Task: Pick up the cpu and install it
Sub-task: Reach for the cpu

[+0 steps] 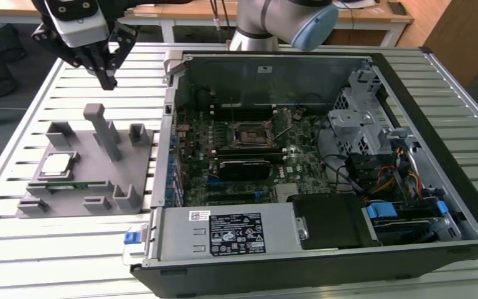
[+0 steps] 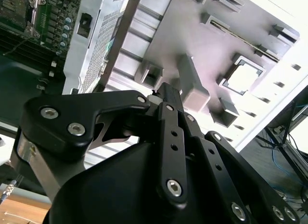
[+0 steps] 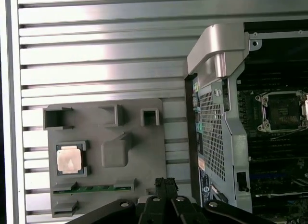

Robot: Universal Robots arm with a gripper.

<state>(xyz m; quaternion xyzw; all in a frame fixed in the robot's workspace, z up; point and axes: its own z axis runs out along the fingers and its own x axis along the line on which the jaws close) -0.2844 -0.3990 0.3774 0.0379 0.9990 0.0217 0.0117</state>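
The cpu [image 1: 56, 164] is a small silvery square lying flat in a pocket of the grey fixture [image 1: 131, 187], at the exterior view's left. It also shows in the first wrist view as the cpu [image 3: 69, 160] and in the second wrist view as the cpu [image 2: 243, 77]. My gripper [image 1: 106, 80] hangs above the fixture's side next to the computer case, well above the cpu and apart from it. Its fingers are shut together with nothing between them, as the gripper [image 3: 166, 184] shows. The black socket [image 1: 251, 134] on the motherboard sits inside the open computer case.
The open computer case [image 1: 438, 93] fills the exterior view's right, its metal side wall [image 3: 216, 113] standing next to the fixture. A tall grey post rises from the fixture. A green memory stick [image 3: 91, 189] lies in a slot beside the cpu. Bare slatted table [image 1: 81, 261] lies in front.
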